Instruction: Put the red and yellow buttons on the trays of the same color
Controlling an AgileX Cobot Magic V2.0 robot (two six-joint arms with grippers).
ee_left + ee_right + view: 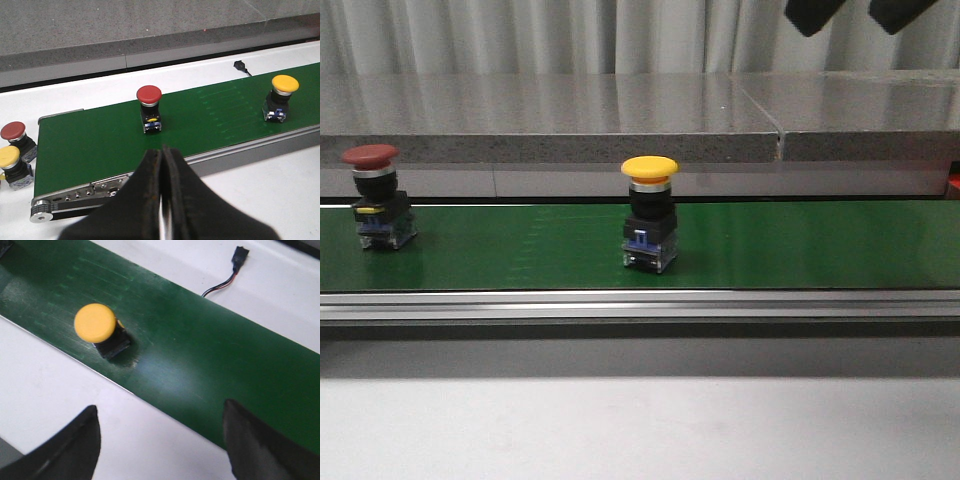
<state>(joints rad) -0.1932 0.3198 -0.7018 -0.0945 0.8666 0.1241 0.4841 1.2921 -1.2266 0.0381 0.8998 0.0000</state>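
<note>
- Pre-grasp: yellow button (649,212) sits mid-frame on the green belt (800,245), red button (375,195) far left.
- Right gripper (160,440) fingers wide apart; next move calls for dropping over the yellow.
- Left gripper (162,200) fingers pressed together, holding nothing.

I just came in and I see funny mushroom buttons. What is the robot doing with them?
Nothing is being held yet. A red button and a yellow button stand upright on the green belt. The right gripper hangs above the yellow one with its jaws wide open. The left gripper is shut and empty. Two more buttons sit off the belt's end. No trays show in these views.
</note>
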